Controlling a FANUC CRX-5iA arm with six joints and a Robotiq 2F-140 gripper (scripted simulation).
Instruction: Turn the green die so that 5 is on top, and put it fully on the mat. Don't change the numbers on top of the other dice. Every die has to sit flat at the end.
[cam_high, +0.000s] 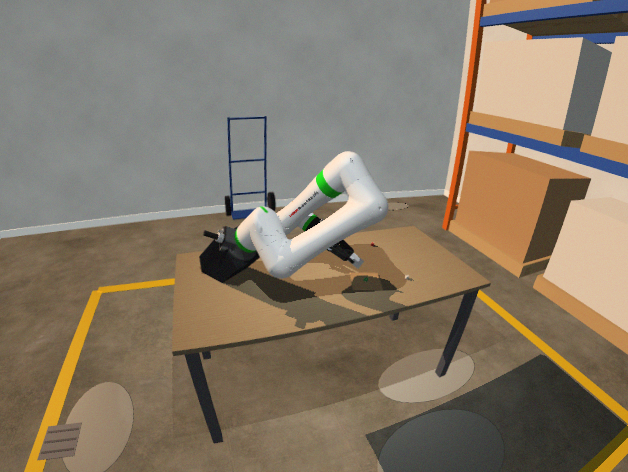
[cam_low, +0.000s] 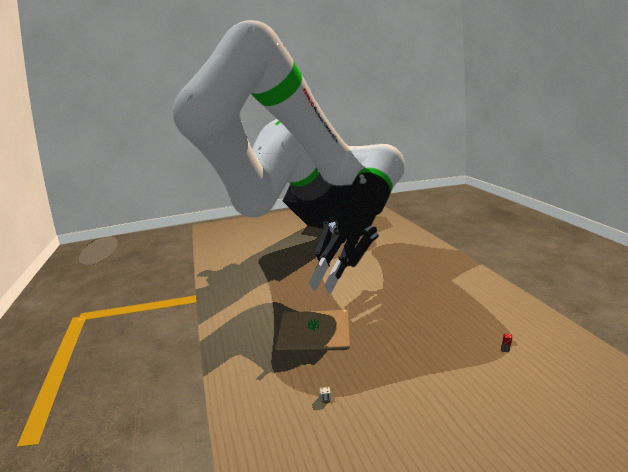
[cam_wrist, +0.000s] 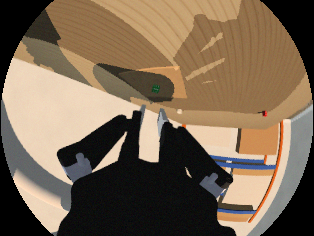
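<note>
The green die (cam_low: 312, 324) (cam_high: 365, 279) (cam_wrist: 156, 88) sits on the small tan mat (cam_low: 338, 334) (cam_high: 378, 287) (cam_wrist: 170, 76), in the arm's shadow. Its top number is too small to read. My gripper (cam_low: 323, 286) (cam_high: 357, 262) (cam_wrist: 151, 112) hangs tilted in the air above and behind the mat, clear of the die. Its fingers are nearly together with a narrow gap and nothing between them. A white die (cam_low: 325, 393) (cam_high: 408, 277) lies on the table in front of the mat. A red die (cam_low: 506, 338) (cam_high: 372, 244) (cam_wrist: 265, 113) lies far to the right.
The wooden table (cam_high: 228, 324) (cam_low: 431, 421) carries the arm's black base (cam_high: 223, 258) at its back left. A shelf rack with cardboard boxes (cam_high: 517, 203) stands to the right, and a blue hand truck (cam_high: 247, 167) stands behind the table.
</note>
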